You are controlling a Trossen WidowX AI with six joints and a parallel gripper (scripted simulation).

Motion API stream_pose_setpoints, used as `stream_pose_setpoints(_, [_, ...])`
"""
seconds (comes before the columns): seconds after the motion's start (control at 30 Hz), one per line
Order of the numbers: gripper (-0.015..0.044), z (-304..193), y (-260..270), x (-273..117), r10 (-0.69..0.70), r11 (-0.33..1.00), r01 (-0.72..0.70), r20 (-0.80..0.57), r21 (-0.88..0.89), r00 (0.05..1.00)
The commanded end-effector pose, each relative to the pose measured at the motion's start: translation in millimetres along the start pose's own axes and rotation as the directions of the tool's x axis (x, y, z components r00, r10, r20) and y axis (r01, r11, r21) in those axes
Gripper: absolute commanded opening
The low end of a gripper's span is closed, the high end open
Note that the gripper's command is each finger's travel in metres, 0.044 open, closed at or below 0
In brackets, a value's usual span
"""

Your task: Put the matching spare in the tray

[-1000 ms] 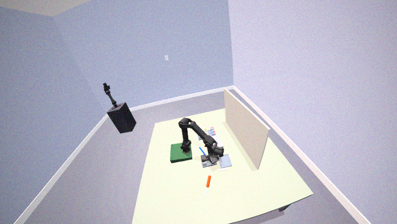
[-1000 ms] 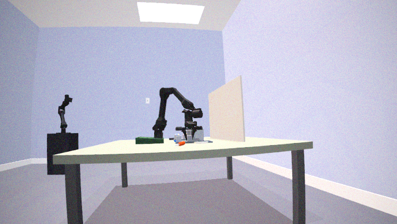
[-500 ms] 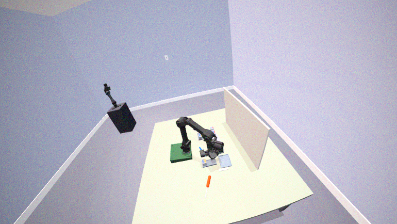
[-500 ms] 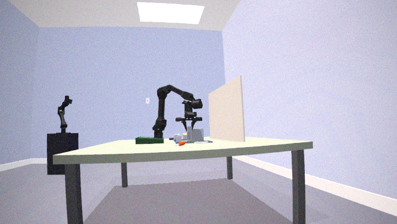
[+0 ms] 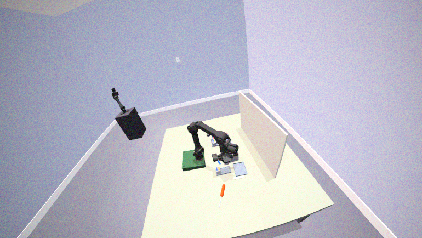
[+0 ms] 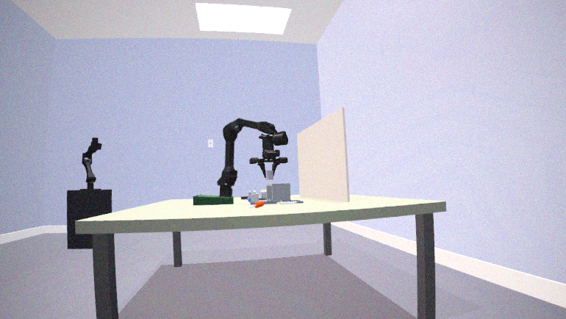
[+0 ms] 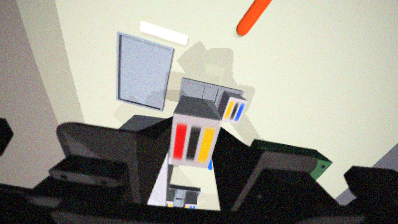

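Note:
My gripper is shut on a grey spare with red, black and yellow stripes, held above the table. Another spare, with yellow, black and blue stripes, stands in the right end of the grey rack in the wrist view. The shallow blue-grey tray has nothing in it and lies beside the rack. More small grey units stand farther back, partly hidden by my arm. I cannot tell which is the mounted unit; no code on its back is readable.
A large grey block stands just behind the tray. An upright beige panel stands to the right. A green base is under my arm. An orange screwdriver, a white strip and a blue stick lie on the table.

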State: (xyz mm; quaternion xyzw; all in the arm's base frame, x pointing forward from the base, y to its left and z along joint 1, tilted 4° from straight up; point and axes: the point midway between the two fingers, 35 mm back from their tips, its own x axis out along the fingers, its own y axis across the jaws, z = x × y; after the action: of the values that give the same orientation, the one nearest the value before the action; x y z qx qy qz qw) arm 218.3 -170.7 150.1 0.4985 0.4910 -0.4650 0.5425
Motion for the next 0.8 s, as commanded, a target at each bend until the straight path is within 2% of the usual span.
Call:
stream_pose_setpoints(0.0, [0.0, 1, -2, -18, 0.004, 1.0, -0.004, 0.005, -0.004, 1.0])
stream_pose_setpoints(0.13, [0.0, 1, -5, -37, 0.002, 1.0, -0.002, 0.004, -0.005, 1.0])
stream_pose_setpoints(0.3, [0.0, 2, -3, -40, 0.002, 1.0, -0.002, 0.004, -0.006, 1.0])
stream_pose_setpoints(0.77, [0.0, 14, 52, -45, 0.008, 1.0, -0.008, 0.009, -0.008, 1.0])
